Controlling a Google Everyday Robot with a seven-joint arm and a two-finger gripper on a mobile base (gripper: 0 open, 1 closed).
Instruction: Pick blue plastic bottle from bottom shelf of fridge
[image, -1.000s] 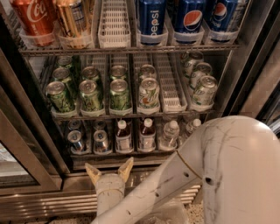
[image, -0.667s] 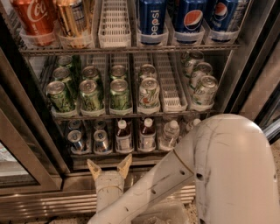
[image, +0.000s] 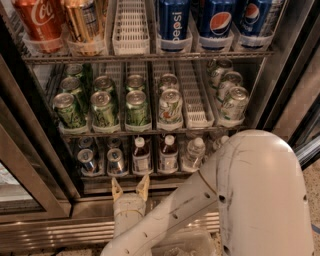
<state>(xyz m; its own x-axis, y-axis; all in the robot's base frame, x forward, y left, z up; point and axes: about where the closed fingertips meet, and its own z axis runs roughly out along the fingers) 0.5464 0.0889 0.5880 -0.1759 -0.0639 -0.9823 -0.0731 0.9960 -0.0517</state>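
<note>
The fridge (image: 35, 165) stands open in front of me. On its bottom shelf (image: 130, 176) two small bottles with white caps, brown necks and pale labels stand side by side: the blue plastic bottle (image: 141, 156) and a second one like it (image: 168, 154). My gripper (image: 129, 187) is open and empty, its two tan fingertips just in front of the shelf's front lip, below the left one of the two bottles. My white arm covers the lower right of the view.
Two silver cans (image: 86, 161) stand left of the bottles and clear water bottles (image: 193, 154) right of them. Green cans (image: 104, 108) fill the middle rack. Pepsi cans (image: 173, 24) and a Coke can (image: 39, 22) stand on the top rack. A louvred grille (image: 55, 235) lies below.
The gripper has moved slightly up and to the right, closer to the bottom shelf's lip. The arm's elbow has shifted left. The bottles have not moved.
</note>
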